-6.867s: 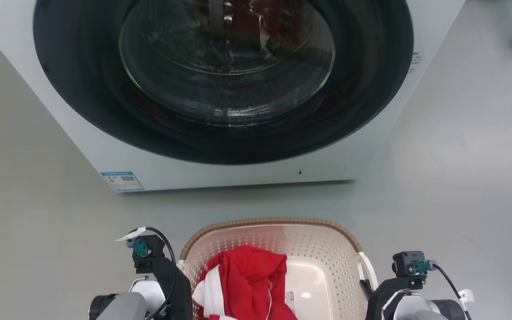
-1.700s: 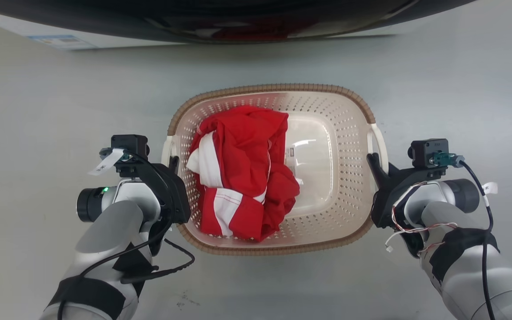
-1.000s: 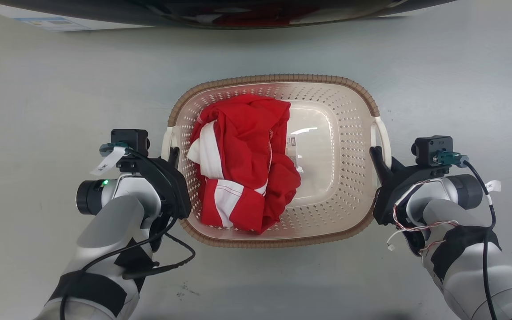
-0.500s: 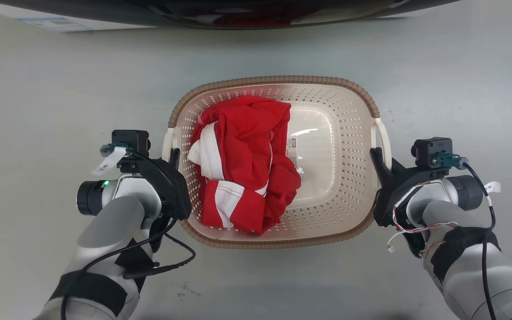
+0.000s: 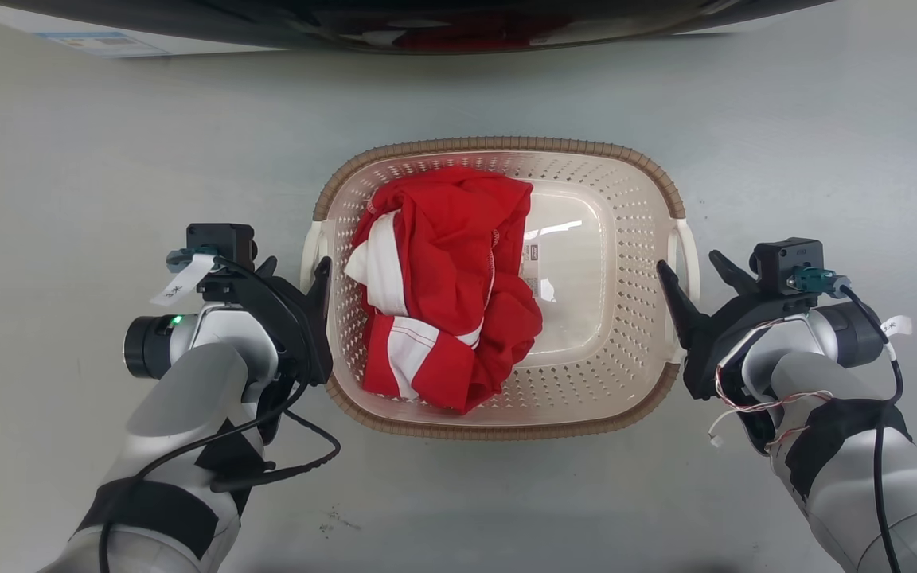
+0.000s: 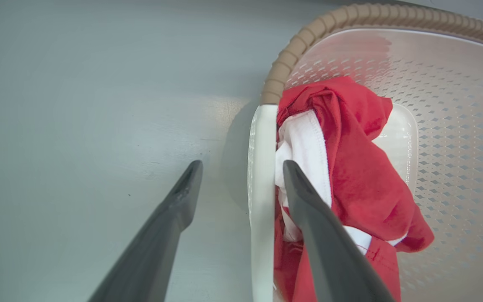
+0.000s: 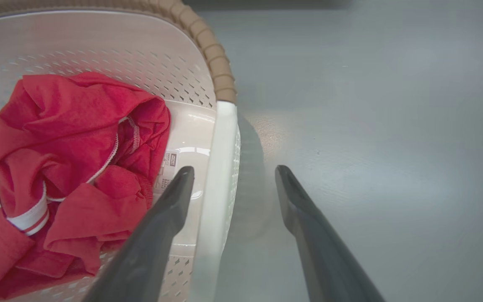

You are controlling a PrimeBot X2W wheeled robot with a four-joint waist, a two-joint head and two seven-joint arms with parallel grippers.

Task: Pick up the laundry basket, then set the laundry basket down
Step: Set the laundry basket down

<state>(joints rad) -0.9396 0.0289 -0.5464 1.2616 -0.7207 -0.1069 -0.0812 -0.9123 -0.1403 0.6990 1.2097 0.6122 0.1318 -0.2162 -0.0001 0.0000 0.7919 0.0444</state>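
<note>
The laundry basket point(image 5: 498, 145), cream perforated plastic with a brown rim, stands on the grey floor and holds a crumpled red and white garment point(image 5: 442, 278). My left gripper point(image 5: 295, 269) is open at the basket's left side. In the left wrist view the left gripper point(image 6: 241, 167) straddles the white left handle point(image 6: 261, 176), one finger inside the basket point(image 6: 308, 37) and one outside. My right gripper point(image 5: 695, 274) is open too. In the right wrist view the right gripper point(image 7: 234, 171) straddles the white right handle point(image 7: 222, 167) beside the basket rim point(image 7: 208, 42).
The washer point(image 5: 427, 20), with its dark round door, runs along the head view's top edge, just beyond the basket. Bare grey floor point(image 5: 108, 143) lies on both sides of the basket and in front of it.
Both grippers were shut on the side handles half a second ago and have opened, letting them go. The basket has shifted slightly to the right in the head view.
</note>
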